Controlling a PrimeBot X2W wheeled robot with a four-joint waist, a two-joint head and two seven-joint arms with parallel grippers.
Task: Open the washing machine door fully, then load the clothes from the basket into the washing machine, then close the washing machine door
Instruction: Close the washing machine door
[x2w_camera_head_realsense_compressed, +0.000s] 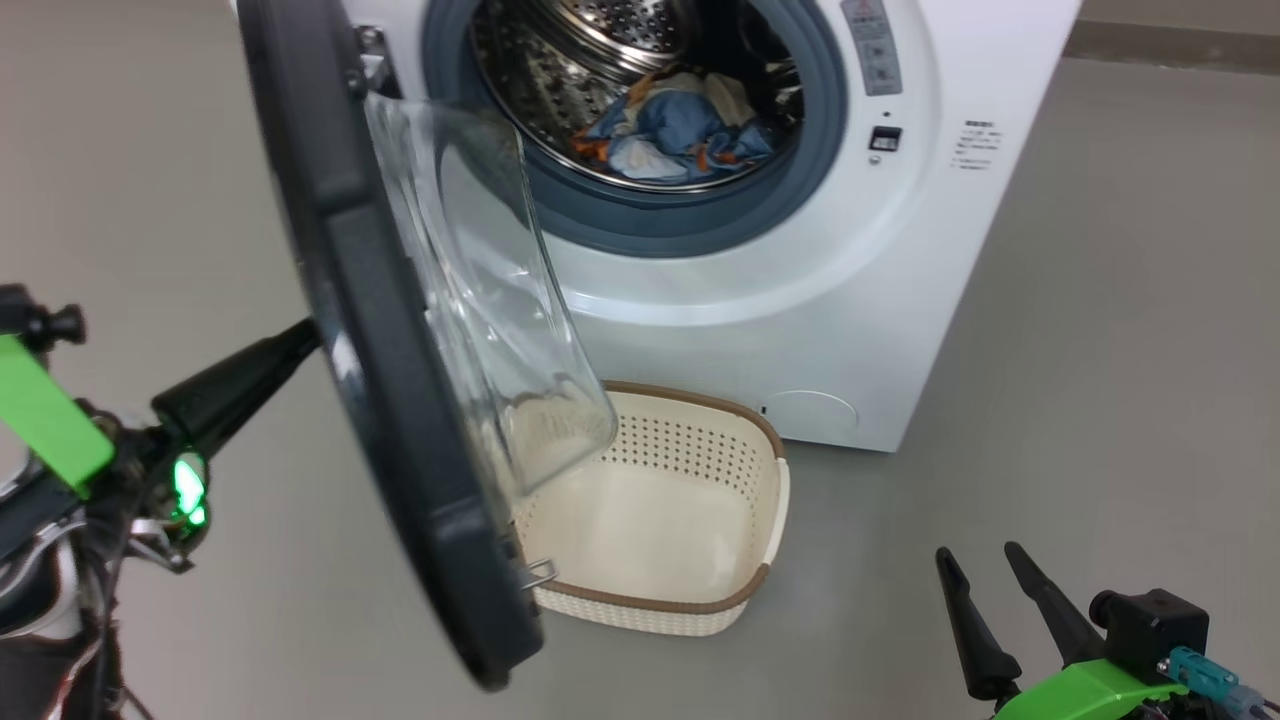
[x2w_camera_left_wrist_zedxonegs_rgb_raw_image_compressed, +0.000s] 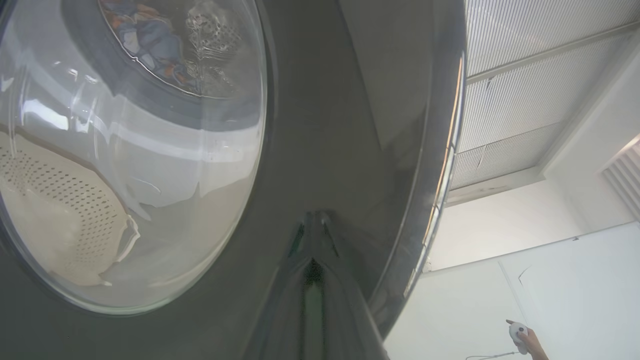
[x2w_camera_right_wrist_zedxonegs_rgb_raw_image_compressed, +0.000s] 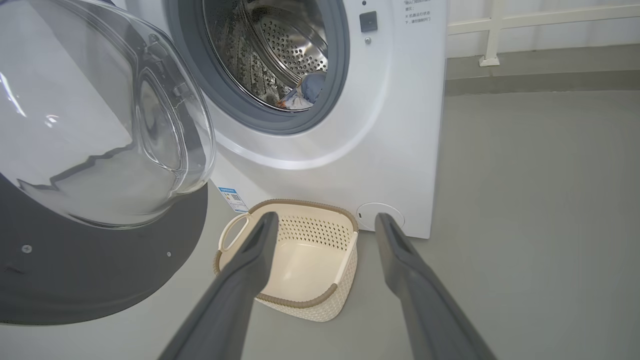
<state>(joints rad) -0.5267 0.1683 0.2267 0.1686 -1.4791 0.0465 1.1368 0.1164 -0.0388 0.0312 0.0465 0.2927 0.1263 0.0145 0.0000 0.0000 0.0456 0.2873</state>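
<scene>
The washing machine (x2w_camera_head_realsense_compressed: 900, 250) stands with its round black door (x2w_camera_head_realsense_compressed: 370, 330) swung out towards me, edge-on, the glass porthole (x2w_camera_head_realsense_compressed: 480, 300) bulging to the right. Light blue clothes (x2w_camera_head_realsense_compressed: 680, 130) with orange patches lie in the steel drum. The cream basket (x2w_camera_head_realsense_compressed: 770, 500) sits on the floor below the opening, nothing in it. My left gripper (x2w_camera_head_realsense_compressed: 300, 340) is shut, its tips touching the door's glossy outer face (x2w_camera_left_wrist_zedxonegs_rgb_raw_image_compressed: 350, 150). My right gripper (x2w_camera_head_realsense_compressed: 985, 565) is open at the lower right, holding nothing. In the right wrist view its fingers (x2w_camera_right_wrist_zedxonegs_rgb_raw_image_compressed: 260, 245) frame the basket (x2w_camera_right_wrist_zedxonegs_rgb_raw_image_compressed: 300, 301).
Grey floor spreads to the right of the machine (x2w_camera_right_wrist_zedxonegs_rgb_raw_image_compressed: 540, 200). The swung-out door (x2w_camera_right_wrist_zedxonegs_rgb_raw_image_compressed: 100, 270) hangs over the basket's left side. In the left wrist view a person's hand (x2w_camera_left_wrist_zedxonegs_rgb_raw_image_compressed: 530, 342) holds a small white device near a white wall.
</scene>
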